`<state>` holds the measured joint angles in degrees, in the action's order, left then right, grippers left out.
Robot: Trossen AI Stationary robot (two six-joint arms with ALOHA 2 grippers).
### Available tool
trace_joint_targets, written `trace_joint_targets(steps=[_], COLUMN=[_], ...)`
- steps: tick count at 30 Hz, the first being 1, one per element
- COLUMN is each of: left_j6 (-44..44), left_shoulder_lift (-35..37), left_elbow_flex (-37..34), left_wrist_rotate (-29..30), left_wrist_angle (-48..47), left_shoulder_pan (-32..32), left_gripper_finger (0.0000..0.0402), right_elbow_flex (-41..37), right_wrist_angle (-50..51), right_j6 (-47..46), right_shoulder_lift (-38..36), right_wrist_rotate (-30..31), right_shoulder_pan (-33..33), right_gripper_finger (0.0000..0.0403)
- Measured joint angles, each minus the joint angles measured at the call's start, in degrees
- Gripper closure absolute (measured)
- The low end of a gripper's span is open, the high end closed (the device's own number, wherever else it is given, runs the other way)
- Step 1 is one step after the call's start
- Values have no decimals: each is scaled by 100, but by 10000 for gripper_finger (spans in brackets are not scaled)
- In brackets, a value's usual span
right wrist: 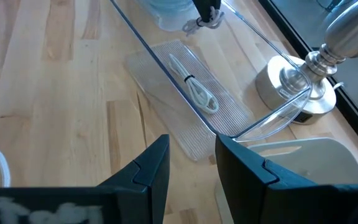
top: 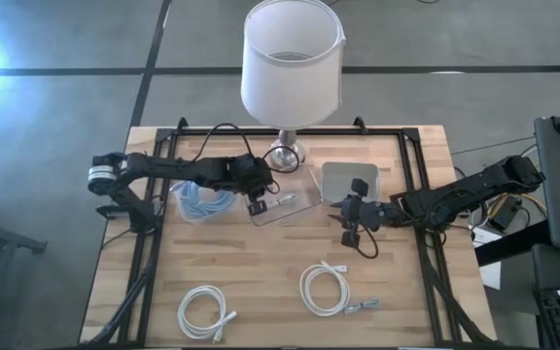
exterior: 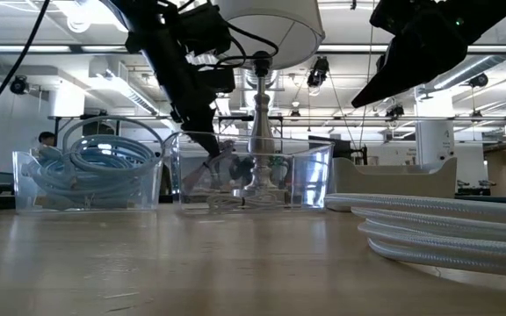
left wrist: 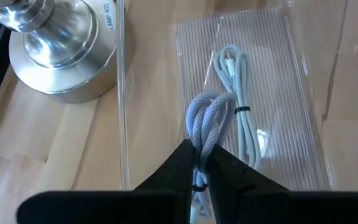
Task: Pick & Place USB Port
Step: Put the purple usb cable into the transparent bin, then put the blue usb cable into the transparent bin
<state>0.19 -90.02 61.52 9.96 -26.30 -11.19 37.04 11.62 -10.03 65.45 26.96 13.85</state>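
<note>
A clear plastic tray sits mid-table in front of the lamp. One pale bundled USB cable lies flat on the tray's ribbed floor; the right wrist view shows it too. My left gripper reaches down into the tray's left end, shut on a second coiled grey-blue cable. My right gripper hovers open just right of the tray, above bare wood, touching nothing. My left gripper pinches the coiled grey-blue cable between its two fingers, on the bundle near its black tie. It comes from above, pointing down. The bundle's loops stick out past the fingertips over the tray floor; whether they rest on it I cannot tell.
A lamp's metal base stands just behind the tray. A clear bin of blue cables is on the tray's left, a grey tray on its right. Two white coiled cables lie near the table's front edge.
</note>
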Motion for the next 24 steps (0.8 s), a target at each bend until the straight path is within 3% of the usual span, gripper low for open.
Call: trace_joint_targets(steps=[7,16,24], left_j6=[2,78,154], left_shoulder_lift=[0,0,0], left_elbow_flex=[-12,-375,-365], left_wrist_rotate=[5,24,22], left_wrist_angle=[5,557,891], left_shoulder_pan=[-19,-39,-45], left_gripper_finger=[359,303,282], right_elbow_flex=[0,0,0], right_wrist_angle=[-2,-2,-2], right_j6=[14,14,14], right_shoulder_lift=[0,0,0], right_wrist_rotate=[0,0,0], right_shoulder_pan=[0,-1,-2], right_gripper_finger=[280,280,280])
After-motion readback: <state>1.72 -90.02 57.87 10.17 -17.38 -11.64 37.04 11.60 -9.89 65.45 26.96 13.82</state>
